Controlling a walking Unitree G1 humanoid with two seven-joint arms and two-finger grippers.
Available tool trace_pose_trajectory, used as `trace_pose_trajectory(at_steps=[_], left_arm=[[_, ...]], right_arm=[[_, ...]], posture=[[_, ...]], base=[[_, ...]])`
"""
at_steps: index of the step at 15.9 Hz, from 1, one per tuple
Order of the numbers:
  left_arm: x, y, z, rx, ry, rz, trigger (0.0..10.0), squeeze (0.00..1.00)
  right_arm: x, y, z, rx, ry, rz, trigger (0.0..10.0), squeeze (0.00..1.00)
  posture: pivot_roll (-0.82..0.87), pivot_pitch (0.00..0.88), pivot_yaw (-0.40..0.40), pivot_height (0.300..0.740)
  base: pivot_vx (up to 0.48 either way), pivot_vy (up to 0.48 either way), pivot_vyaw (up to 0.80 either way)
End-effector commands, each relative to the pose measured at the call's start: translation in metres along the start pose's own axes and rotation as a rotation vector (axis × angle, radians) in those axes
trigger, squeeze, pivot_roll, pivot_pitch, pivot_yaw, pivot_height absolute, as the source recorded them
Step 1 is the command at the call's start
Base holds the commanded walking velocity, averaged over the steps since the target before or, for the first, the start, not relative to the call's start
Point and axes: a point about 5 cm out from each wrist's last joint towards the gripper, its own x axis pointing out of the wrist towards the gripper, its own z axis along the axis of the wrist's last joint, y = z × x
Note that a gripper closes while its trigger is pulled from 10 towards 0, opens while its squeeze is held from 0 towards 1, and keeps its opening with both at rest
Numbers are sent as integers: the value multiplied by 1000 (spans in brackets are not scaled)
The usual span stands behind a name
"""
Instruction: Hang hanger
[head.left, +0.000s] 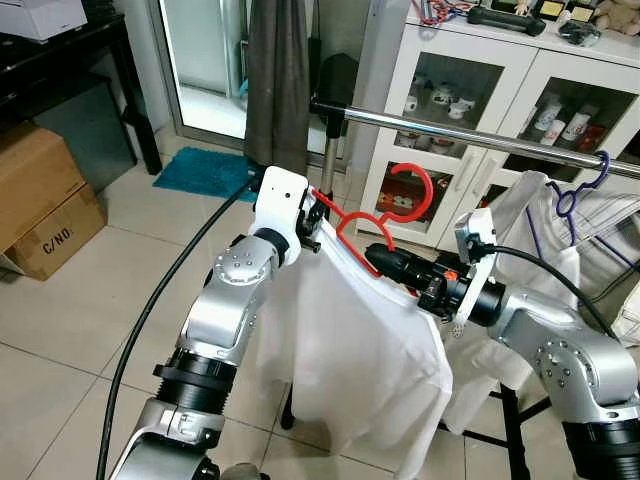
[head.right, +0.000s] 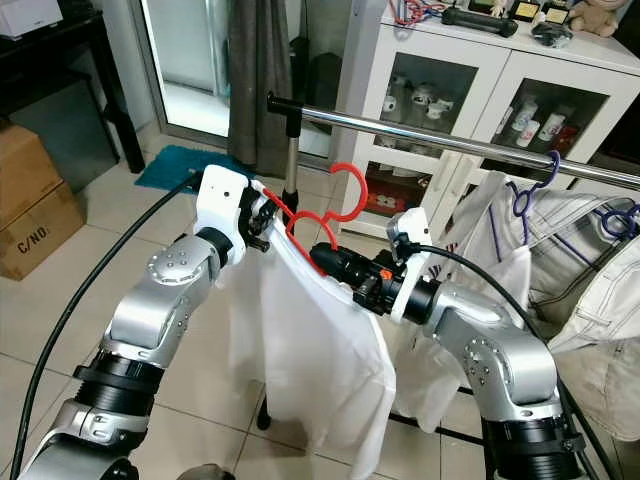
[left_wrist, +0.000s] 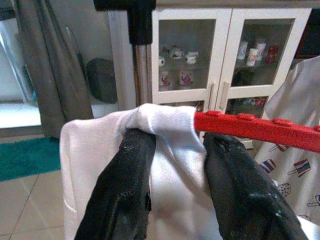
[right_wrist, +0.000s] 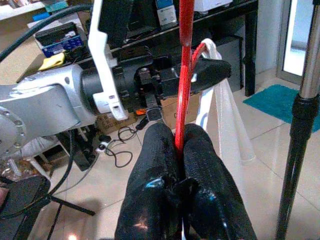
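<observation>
The left hand (head.right: 262, 222) has the white garment between its fingers, and the right hand (head.right: 328, 258) grips the red hanger (head.right: 325, 205) below the rail (head.right: 450, 143).

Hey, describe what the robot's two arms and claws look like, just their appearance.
Both arms are silver metal with rounded joints dotted with small bolts and black ribbed collars lower down. Each wrist carries a white camera bracket. The left claw and right claw each have two long glossy black fingers. Black cables trail from both wrists, with orange detail by the right wrist.

Silver arms, black claws, black cables
</observation>
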Motion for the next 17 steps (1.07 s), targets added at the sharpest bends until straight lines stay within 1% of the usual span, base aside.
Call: trace_pose_trajectory(at_steps=[1,4,5,7,9,10,12,14,17], left_arm=[[-1,-10,5,10,-17,-29,0,0],[-5,-19,5,9,-15,-51,0,0],[-7,-20,1,4,5,-30,0,0],[-8,-15,-3,-7,23,4,0,0],[-8,-7,-6,-13,41,51,0,0],[-8,-7,-6,-13,41,51,0,0],[-9,-1,-8,-22,52,68,0,0],[-9,3,-8,-21,52,81,0,0],[-11,5,-8,-31,49,82,0,0]], right_arm=[[-2,-3,10,-26,-28,4,10000,0],[-3,-7,11,-27,-33,-13,10000,0],[-4,-8,11,-23,-36,-13,10000,0],[-4,-8,11,-22,-34,-2,10000,0],[-4,-7,11,-22,-30,15,10000,0],[-4,-7,11,-22,-30,15,10000,0],[-4,-7,11,-23,-29,30,10000,0],[-4,-7,11,-26,-27,31,10000,0],[-5,-8,12,-29,-26,28,10000,0]], posture=[[87,0,-67,740],[92,0,-67,740],[94,0,-70,740],[97,0,-71,740],[97,0,-71,740],[97,0,-71,740],[98,0,-71,740],[99,0,-74,740],[99,0,-74,740]], base=[[0,0,0],[0,0,0],[0,0,0],[0,0,0],[0,0,0],[0,0,0],[0,0,0],[0,0,0],[0,0,0]])
